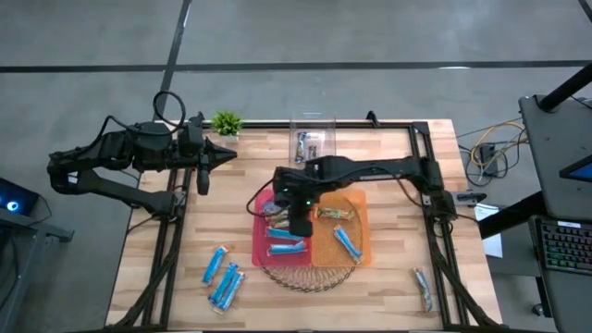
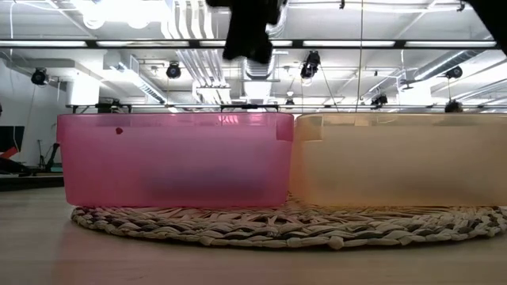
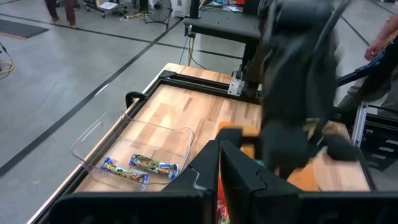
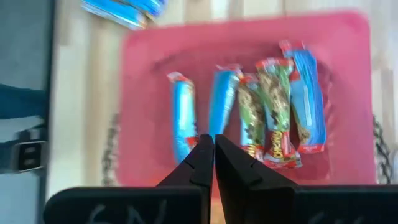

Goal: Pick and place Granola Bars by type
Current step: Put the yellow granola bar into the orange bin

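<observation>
- My right end effector, fingers pressed together and empty, hangs over the pink bin.
- Its wrist view best shows the Granola Bars inside.
- My left end effector waits, pressed together, at the counter's edge.

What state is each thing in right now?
Right gripper: fingers shut, empty, above the pink bin.
Left gripper: fingers shut, parked at the table's edge.
Pink bin: holds several bars.
Orange bin: holds two bars.
Clear tray: holds two bars.
</observation>
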Controlling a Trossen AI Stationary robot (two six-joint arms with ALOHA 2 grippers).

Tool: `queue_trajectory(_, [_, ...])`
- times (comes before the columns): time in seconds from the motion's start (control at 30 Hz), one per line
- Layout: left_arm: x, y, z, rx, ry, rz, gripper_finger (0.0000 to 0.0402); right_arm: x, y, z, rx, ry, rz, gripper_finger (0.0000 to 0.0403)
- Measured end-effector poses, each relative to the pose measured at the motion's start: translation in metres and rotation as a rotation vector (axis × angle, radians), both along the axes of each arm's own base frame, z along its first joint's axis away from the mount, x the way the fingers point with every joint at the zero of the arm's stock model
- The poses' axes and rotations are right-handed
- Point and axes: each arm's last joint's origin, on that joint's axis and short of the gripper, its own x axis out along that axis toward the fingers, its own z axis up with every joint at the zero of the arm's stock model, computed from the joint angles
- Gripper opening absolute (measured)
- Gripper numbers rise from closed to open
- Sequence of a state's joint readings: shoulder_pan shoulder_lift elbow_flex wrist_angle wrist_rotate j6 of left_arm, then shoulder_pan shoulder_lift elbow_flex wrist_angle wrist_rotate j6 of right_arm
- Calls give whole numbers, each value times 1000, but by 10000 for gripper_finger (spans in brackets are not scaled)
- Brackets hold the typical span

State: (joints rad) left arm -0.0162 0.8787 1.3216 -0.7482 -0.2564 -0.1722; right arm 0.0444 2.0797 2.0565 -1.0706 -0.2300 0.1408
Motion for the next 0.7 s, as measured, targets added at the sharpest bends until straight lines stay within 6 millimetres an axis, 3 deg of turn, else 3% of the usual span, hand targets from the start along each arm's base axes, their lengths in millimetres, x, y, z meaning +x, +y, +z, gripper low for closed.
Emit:
queue_trajectory(0.4, [0,0,0,-4,2,1,0,-57,10,82,-92,-213,-53,8])
queue_trajectory(0.7, [0,0,0,-6,0,1,0,-108,21,89,-96,-360,-109,8])
